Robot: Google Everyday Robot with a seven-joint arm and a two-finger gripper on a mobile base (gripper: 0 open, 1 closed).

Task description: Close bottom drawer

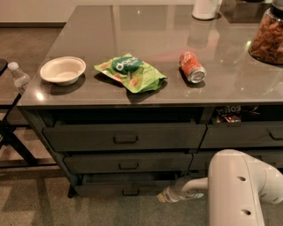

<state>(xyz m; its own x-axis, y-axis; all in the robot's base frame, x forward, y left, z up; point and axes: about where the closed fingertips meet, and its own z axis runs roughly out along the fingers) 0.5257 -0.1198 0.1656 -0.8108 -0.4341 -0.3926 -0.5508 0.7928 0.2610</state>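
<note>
The bottom drawer [110, 189] sits lowest in the wide stack at the near foot of the desk [132, 31], and it stands out a little from the carcass. A dark gap shows above its low front, so I judge it not yet shut. My pincer [164, 197] is low, just at the right end of that front and well to the right of the small bar handle [130, 192]. It is closed, but I cannot tell whether it touches the panel. I judge it is placed there to push flat on the front rather than grasp anything, since closing needs only a shove inward. The white arm [239, 190] fills the lower right corner and hides the narrower stack's lowest part.

Above, the middle drawer [128, 162] and the top drawer [124, 137] also lean out a bit, stepped like stairs. I must keep low to avoid them.

On the desk lie a pale bowl [63, 69], a green snack bag [130, 72] and a red can [192, 67] on its side, all well clear of my work. Farther back stand a jar [267, 37] and a white container [205, 8].
</note>
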